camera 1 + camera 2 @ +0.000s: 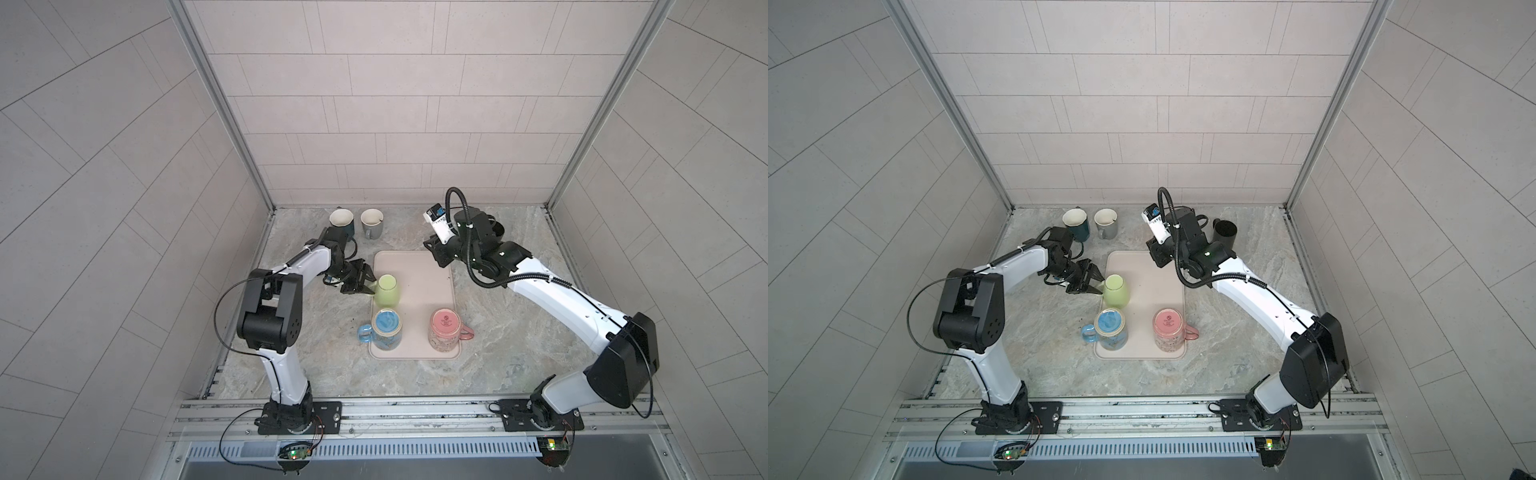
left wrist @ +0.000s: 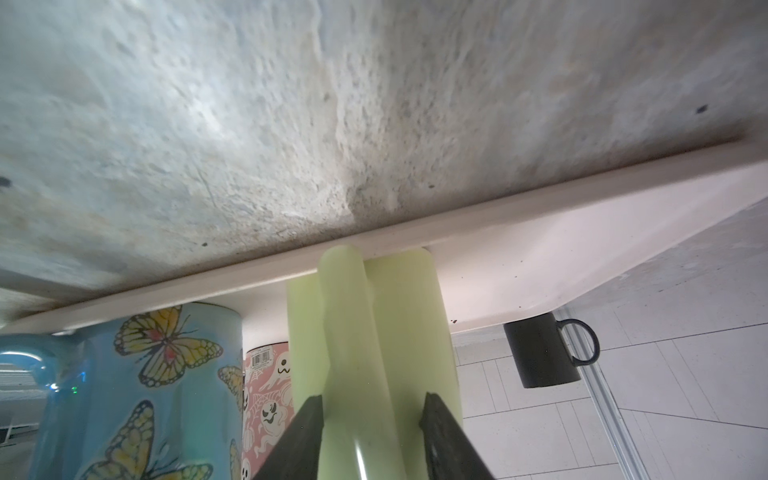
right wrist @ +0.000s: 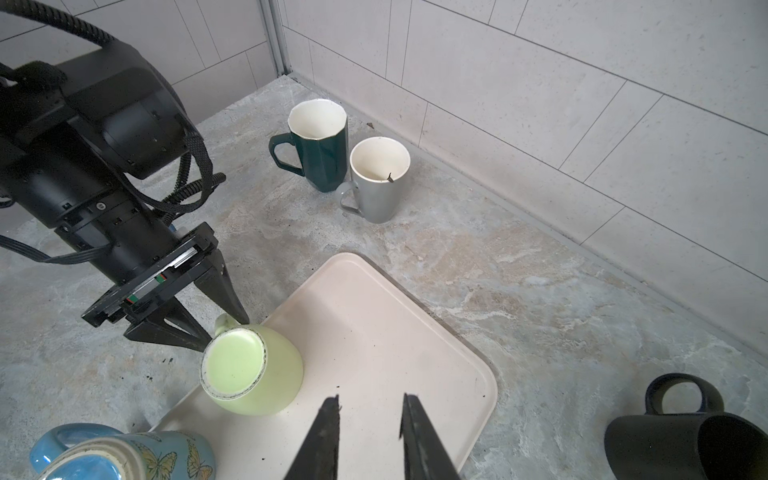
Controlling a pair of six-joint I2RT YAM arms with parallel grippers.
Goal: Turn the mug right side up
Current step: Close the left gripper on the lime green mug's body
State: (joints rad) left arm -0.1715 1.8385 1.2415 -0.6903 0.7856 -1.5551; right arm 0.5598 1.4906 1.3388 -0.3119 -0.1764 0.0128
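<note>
A pale green mug (image 1: 387, 291) (image 1: 1116, 290) stands upside down at the left edge of the beige tray (image 1: 415, 266), with its base up and its handle pointing left. My left gripper (image 1: 368, 286) (image 2: 372, 399) reaches in low from the left and straddles that handle (image 2: 345, 316). One finger lies against the handle and a slim gap shows on the other side, so the jaws stand open around it. In the right wrist view the same fingers bracket the handle of the green mug (image 3: 253, 370). My right gripper (image 3: 370, 399) hovers open and empty over the tray's far end.
A blue butterfly mug (image 1: 386, 330) and a pink ghost mug (image 1: 444, 332) stand upside down on the tray's near end. A dark green mug (image 1: 341, 222) and a grey mug (image 1: 372, 224) stand upright by the back wall. A black mug (image 1: 1225, 235) stands at the back right.
</note>
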